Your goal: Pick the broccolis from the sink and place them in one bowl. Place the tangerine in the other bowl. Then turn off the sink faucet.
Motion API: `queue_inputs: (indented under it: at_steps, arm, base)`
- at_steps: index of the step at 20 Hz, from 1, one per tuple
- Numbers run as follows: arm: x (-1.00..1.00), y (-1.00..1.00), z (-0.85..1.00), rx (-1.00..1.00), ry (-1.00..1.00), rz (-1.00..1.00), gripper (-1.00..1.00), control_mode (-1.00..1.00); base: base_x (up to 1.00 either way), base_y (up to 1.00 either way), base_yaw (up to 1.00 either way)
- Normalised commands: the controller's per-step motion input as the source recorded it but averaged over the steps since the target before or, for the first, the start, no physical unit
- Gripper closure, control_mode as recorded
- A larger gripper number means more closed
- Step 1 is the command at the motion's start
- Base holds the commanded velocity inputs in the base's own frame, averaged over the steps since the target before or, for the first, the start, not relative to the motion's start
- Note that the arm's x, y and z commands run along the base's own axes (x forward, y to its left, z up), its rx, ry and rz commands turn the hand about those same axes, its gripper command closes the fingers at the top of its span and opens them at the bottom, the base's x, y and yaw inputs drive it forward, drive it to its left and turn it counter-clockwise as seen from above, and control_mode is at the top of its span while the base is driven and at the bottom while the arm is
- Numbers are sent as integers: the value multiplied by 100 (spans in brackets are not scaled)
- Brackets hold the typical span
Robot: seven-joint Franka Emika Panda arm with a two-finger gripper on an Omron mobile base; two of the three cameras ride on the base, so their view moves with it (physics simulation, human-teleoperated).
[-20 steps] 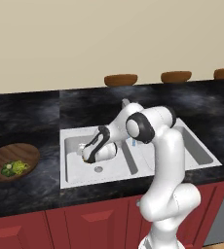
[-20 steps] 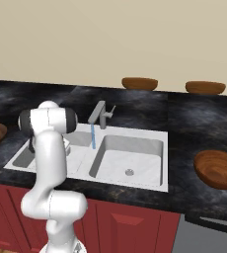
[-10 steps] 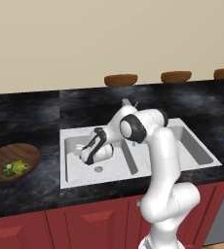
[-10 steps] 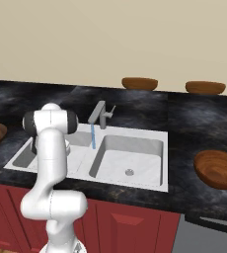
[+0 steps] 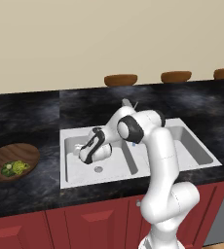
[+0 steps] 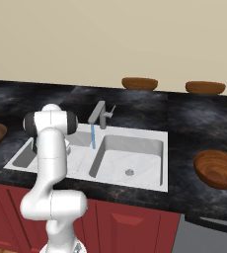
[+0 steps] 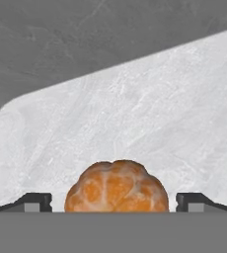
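a: orange is what sits right in front of the claw (image 7: pixel 113 203). it is the tangerine (image 7: pixel 116 187), down on the white floor of the sink (image 5: pixel 80 170).

b: is the claw holding it?

a: no. the claw is spread wide. one dark fingertip (image 7: pixel 34 201) is on one side of the tangerine and the other is on the far side, with a little gap on each side. they do not touch it.

b: which part of the sink?

a: the left basin, near its left wall. in the left base view the hand (image 5: pixel 95 147) is low inside that basin, just above the round grey drain (image 5: pixel 99 169).

b: and the water?

a: a thin blue stream (image 6: pixel 93 136) comes down from the grey faucet (image 6: pixel 100 114) at the back edge of the sink, between the two basins. the right basin (image 6: pixel 130 157) has just its own drain in it.

b: where are the broccolis?

a: the green and yellow bits (image 5: pixel 14 168) in the brown wood bowl (image 5: pixel 24 153) on the black counter (image 5: pixel 26 116), left of the sink, look like them, but they are too small to be sure.

b: is there another bowl?

a: yes, a wide brown bowl (image 6: pixel 218 169) on the counter near the right edge, well apart from the sink. brown stool seats show behind the back edge by the wall.
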Motion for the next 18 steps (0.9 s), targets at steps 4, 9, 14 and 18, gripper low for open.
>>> queue_inputs:
  at_steps: [4,9,14,18]
  arm:
    - [1,0,-30,0,1,0,100,-100]
    - [0,0,-24,0,1,0,100,-100]
    - [0,0,0,0,0,0,100,-100]
    - [-6,-4,28,0,-1,0,100,-100]
  base:
    - [0,0,0]
    - [0,0,0]
    - [0,0,0]
    - [0,0,0]
